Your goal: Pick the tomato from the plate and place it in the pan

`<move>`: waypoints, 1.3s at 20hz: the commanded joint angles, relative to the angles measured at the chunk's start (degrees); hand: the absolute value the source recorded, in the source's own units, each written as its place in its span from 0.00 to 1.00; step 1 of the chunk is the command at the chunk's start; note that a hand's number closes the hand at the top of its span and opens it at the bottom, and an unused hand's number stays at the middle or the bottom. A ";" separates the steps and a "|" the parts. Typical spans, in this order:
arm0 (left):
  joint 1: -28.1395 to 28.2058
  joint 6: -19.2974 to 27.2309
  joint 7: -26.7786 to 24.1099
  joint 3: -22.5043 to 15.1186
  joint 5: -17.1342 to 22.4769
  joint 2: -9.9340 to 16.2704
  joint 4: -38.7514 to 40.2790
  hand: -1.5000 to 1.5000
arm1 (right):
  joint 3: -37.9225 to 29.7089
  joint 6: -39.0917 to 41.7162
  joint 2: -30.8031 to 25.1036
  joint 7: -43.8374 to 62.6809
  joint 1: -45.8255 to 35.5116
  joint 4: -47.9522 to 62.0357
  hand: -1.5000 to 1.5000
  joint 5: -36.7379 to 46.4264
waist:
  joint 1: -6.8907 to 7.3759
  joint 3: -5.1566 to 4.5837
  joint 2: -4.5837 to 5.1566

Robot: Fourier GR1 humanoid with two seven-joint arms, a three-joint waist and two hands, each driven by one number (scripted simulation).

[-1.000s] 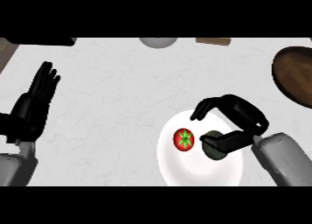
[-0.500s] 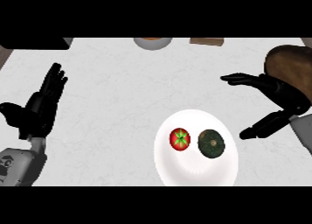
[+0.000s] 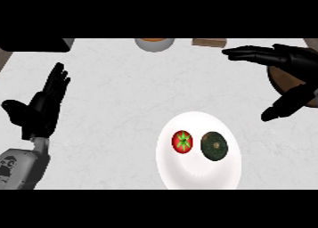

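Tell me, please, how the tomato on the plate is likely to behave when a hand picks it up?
The tomato looks round and smooth, so it may roll on the white plate if nudged. Its glossy skin could slip. The dark vegetable sits close beside it, leaving little room on that side.

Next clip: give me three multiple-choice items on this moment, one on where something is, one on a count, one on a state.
1. Where is the red tomato with the green star-shaped top?
A. in the brown round pan
B. on the white oval-looking plate, left of the dark green round vegetable
C. in the right robot hand

2. How many items lie on the plate?
A. one
B. two
C. three

3. How is the right robot hand?
A. open over the pan, holding nothing
B. shut on the tomato
C. flat on the plate

Key: 1 B, the tomato sits on the plate beside the vegetable; 2 B, only tomato and vegetable lie there; 3 A, its fingers are spread and empty at upper right.
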 commanded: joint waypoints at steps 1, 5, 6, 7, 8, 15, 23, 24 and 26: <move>0.01 -0.62 -0.05 1.13 -0.92 -0.33 0.55 0.50 | -1.17 3.83 -1.34 -0.92 -0.29 -5.48 0.00 1.87 | -0.73 0.00 -0.18; -2.62 -2.27 1.77 2.79 -0.44 0.42 1.03 0.50 | 2.16 0.88 8.19 8.02 -2.05 -8.48 0.00 3.42 | -0.73 -0.01 -0.16; -1.90 -2.32 -2.68 2.75 -2.22 -1.22 5.90 0.50 | -1.04 5.41 6.89 8.60 -5.85 -5.42 0.00 1.63 | -0.64 -0.03 -0.03; -1.91 -1.92 -0.54 3.44 -1.81 -1.20 3.25 0.50 | -1.57 6.76 5.23 7.11 -2.01 -9.17 0.00 1.69 | -0.80 0.00 -0.15; 1.88 -1.86 0.68 1.97 -1.83 -1.42 -1.47 0.50 | -0.11 6.95 7.18 8.16 -3.02 -7.39 0.00 2.66 | -0.32 0.00 -0.17; 4.34 -3.38 -0.33 4.57 -1.73 -0.87 -3.24 0.50 | 0.89 11.25 7.61 11.18 4.96 -19.83 0.00 1.25 | -0.62 0.02 -0.26; 3.28 -4.73 0.94 4.72 -4.34 -3.34 -3.56 0.50 | 0.27 12.49 12.13 21.28 9.74 -25.79 0.00 8.40 | -0.62 0.01 -0.14; 5.26 -4.24 1.74 3.81 -5.13 -3.21 -5.54 0.50 | 1.70 10.77 13.99 21.07 9.65 -22.36 0.00 10.23 | -0.38 0.01 -0.12; 4.27 -4.02 2.77 5.64 -5.19 -3.52 -5.46 0.50 | -0.68 13.51 14.69 23.92 8.61 -24.19 0.00 10.05 | -0.53 0.00 -0.14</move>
